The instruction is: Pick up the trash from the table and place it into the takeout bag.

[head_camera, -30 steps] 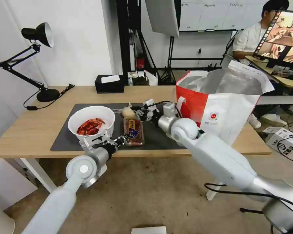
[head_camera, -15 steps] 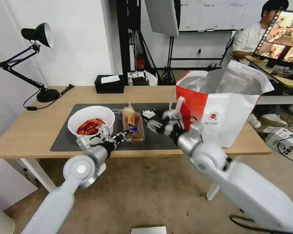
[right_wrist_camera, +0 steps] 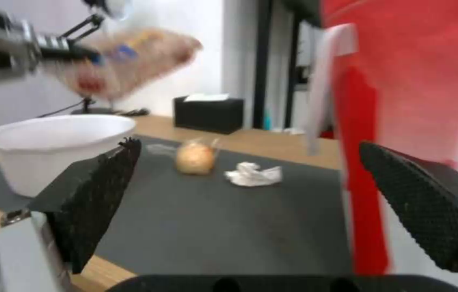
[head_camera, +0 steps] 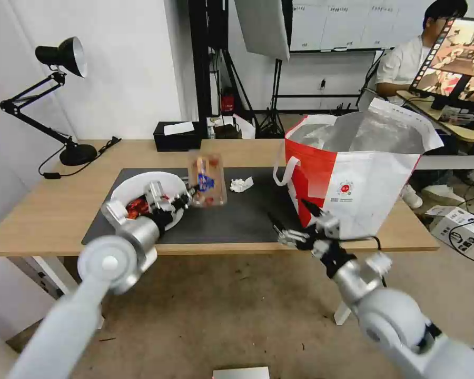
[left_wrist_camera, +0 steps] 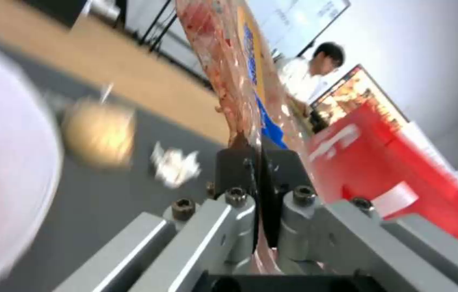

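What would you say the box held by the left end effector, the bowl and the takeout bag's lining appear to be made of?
The clamshell box, held by the left end effector, looks like thin clear plastic: its red contents show through. The bowl seems matte white plastic or foam; which one is unclear. The takeout bag lining looks like crinkled silver foil that catches the light.
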